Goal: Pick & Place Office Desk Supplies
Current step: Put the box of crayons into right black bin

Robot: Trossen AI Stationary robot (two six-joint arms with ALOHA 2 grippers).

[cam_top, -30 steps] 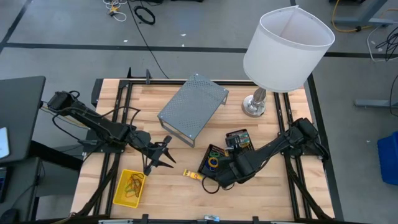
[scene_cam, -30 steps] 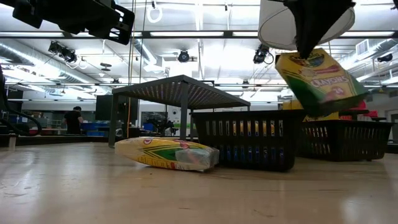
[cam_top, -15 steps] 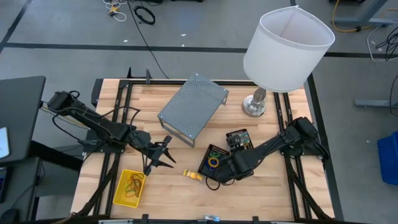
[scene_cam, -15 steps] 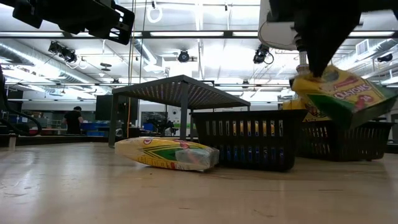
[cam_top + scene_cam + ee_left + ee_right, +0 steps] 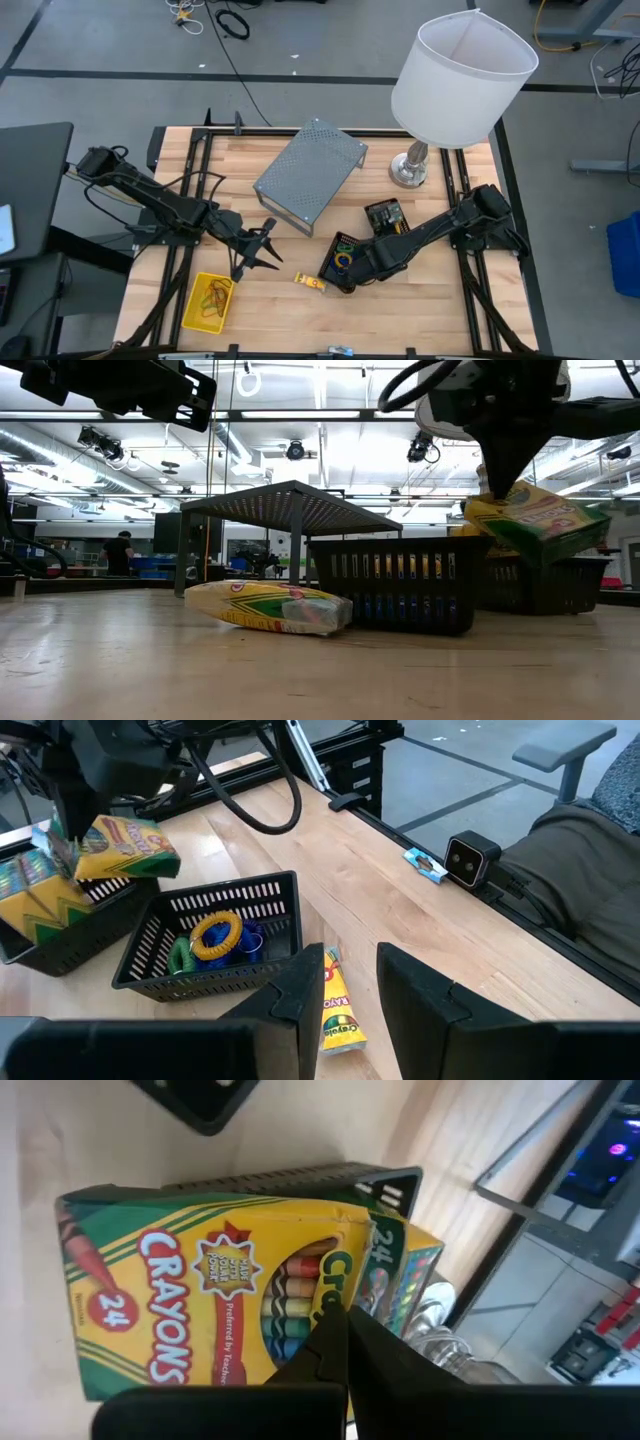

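1. Right end effector (image 5: 497, 488): clenched on the edge of a crayon box (image 5: 540, 520), which it holds tilted in the air above the two black mesh trays, toward 4 o'clock of the bench (image 5: 430, 305); the wrist view shows its fingers pinched on the box (image 5: 210, 1305) beside the "24" mark.
2. Near mesh tray (image 5: 342, 260): holds coloured rubber-band loops (image 5: 213, 938), yellow, green and blue.
3. Far mesh tray (image 5: 386, 218): lies at 1 o'clock of the near tray and already holds crayon boxes (image 5: 35, 900).
4. Small yellow Crayola packet (image 5: 270, 608): lies flat on the bench, at 8 o'clock of the near tray.
5. Left end effector (image 5: 262, 252): hovers at 8 o'clock of the bench, its fingers (image 5: 300, 990) slightly parted and grasping nothing.
6. Yellow basket (image 5: 207, 303): stands at 7 o'clock, with rubber-band loops inside.
7. Perforated metal stand (image 5: 308, 170): sits at bench centre; the white-shaded lamp (image 5: 455, 75) stands at 2 o'clock.
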